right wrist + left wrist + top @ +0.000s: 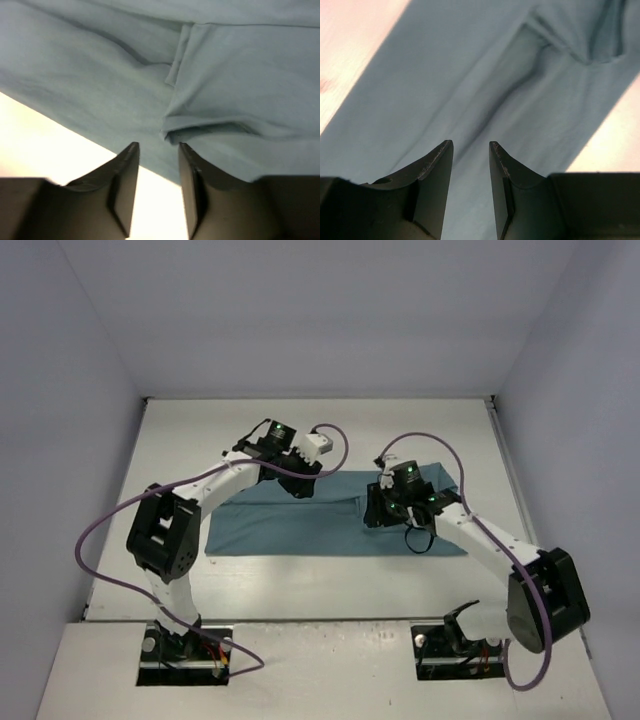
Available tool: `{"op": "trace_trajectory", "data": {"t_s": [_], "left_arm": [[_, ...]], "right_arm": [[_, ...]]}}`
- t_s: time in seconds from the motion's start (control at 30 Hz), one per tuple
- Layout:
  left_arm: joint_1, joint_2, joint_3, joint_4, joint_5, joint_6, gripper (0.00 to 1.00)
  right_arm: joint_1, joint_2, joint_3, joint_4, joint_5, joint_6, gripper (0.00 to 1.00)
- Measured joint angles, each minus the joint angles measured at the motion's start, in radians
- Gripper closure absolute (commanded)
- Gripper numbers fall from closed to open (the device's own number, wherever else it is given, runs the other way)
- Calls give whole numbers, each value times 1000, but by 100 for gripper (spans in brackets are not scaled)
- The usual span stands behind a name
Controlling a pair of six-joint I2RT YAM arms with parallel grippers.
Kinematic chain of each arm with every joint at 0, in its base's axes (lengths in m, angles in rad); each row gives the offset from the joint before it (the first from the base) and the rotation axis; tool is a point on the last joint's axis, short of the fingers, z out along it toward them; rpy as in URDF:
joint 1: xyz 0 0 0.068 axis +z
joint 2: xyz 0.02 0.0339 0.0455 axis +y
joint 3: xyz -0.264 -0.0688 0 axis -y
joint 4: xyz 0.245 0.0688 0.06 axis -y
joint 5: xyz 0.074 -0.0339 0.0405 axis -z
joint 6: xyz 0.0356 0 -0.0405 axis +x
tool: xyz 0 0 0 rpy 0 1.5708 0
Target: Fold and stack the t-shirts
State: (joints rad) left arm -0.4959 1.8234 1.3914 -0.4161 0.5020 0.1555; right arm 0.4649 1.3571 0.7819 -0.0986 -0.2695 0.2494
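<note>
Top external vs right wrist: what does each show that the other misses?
Only top external: the whole teal t-shirt lying as a long folded strip on the white table, both arms, and the left pincer over the strip's far edge.
Only right wrist: a close look at a layered fold edge near the shirt's border, and the right pincer open with nothing between its fingers.
Both: the shirt lying on the table, with the right pincer close to its edge.

The teal t-shirt is soft, matt knit cloth, lightly creased; the table is smooth, matt white.
</note>
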Motion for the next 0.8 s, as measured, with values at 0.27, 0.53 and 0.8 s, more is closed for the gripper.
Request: {"op": "trace_trajectory", "data": {"t_s": [0.27,0.53,0.8], "left_arm": [[-152,-10,4,30,28,29,68],[-285,86,142,47,52,77,67],[-385,206,201,31,57,170,67]], "right_arm": [[-149,-167,-5,-57,156,96,60],[-351,-155,-15,-104,190,115,61],[-491,-99,-15,-108,125,70,60]]}}
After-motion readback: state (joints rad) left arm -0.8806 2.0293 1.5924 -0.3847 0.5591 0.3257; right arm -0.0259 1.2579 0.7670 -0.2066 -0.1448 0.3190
